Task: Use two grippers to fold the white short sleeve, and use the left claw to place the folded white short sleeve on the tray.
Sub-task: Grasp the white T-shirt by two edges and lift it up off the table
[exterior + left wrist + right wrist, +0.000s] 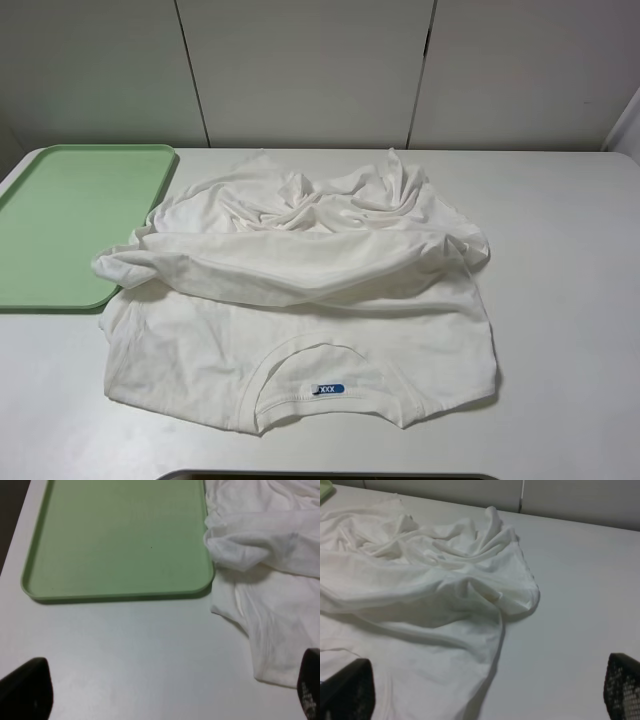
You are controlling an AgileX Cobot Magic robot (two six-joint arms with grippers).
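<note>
The wrinkled white cotton T-shirt (pixel 300 300) touches the smooth pale green rounded plastic tray (pixel 70 220); the left pincer (pixel 167 695) and right pincer (pixel 485 692), largely cropped, are spread wide, empty.

White table (pixel 570 300), pale panelled wall (pixel 300 70) behind it

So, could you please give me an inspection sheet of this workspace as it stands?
Surface: plain white table.
Job's things: white short sleeve crumpled, far half bunched over the near half, blue label toward the near edge, one fold reaching the rim of the tray; the pale green tray otherwise holds nothing.
Clutter: nothing seen.
Grippers: left gripper open over bare table; right gripper open by the shirt's edge; neither holds anything.
Cables: nothing seen.
Surroundings: pale wall panels behind the table.
</note>
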